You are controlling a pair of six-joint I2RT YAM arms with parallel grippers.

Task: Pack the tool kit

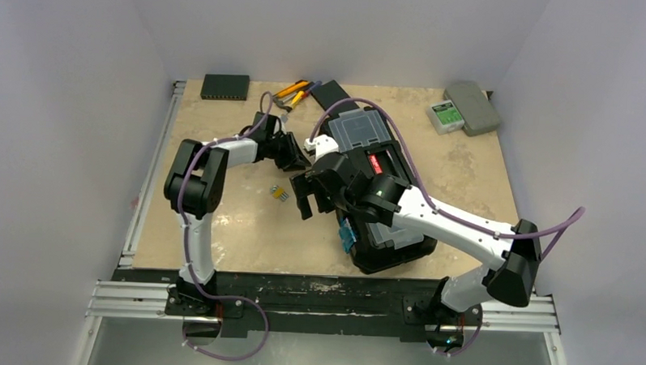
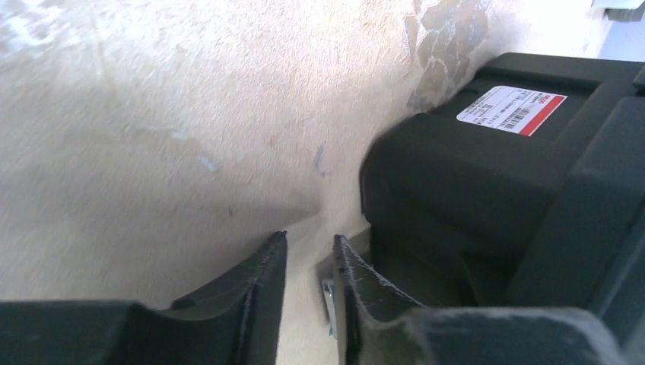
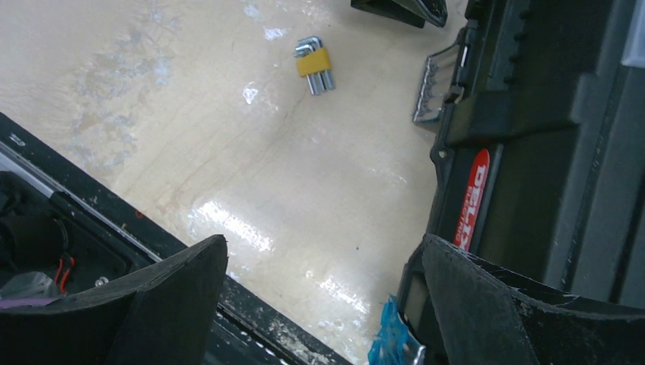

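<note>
Hex keys (image 1: pixel 280 194) and yellow-handled tools (image 1: pixel 294 92) are lying unpacked outside the toolbox (image 1: pixel 386 250). Left gripper (image 2: pixel 310 239) jaws are standing narrowly parted, right gripper (image 3: pixel 323 242) jaws spread wide.

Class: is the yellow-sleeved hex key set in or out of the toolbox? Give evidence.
Out: the hex key set lies on the bare table, apart from the toolbox.

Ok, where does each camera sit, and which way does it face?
Top external: above and behind the robot, looking down on the table; left arm, right arm and toolbox show.
Left wrist: low over the table, facing the toolbox's labelled end; own fingers, narrowly apart, below.
Right wrist: looking down past the toolbox's side at the hex key set; own wide-spread fingers below.
Shared: the hex key set shows in top external too.
</note>
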